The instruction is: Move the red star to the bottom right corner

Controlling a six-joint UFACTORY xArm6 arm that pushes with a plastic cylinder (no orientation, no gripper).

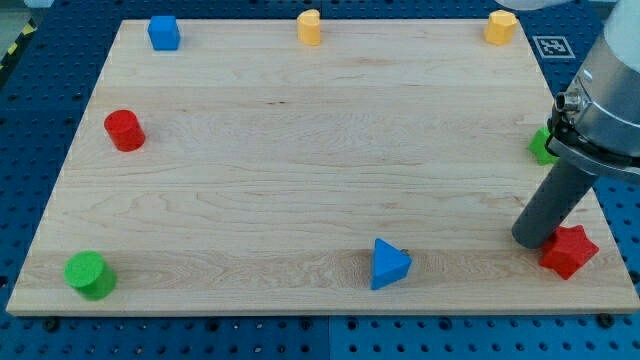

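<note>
Landmark: the red star [570,250]. It lies close to the board's [300,180] bottom right corner, just short of the right edge and a little above the bottom edge. My tip [530,242] is a bare rod with no jaws to spread or press; it rests on the board touching the star on its left, slightly above. That placement suits a push toward the right and down, which I judge to be why it stands there. The task appears nearly complete; any further push risks sending the star off the edge. Count of blocks: two red (star; cylinder [124,130] far left of the star and above), two green (cylinder [90,273] far left; a partly hidden block [541,147] above the star, shape unclear), two blue (triangle [389,264] left of the star; cube [163,32] far up-left), two yellow [309,27] [500,27] well above.
</note>
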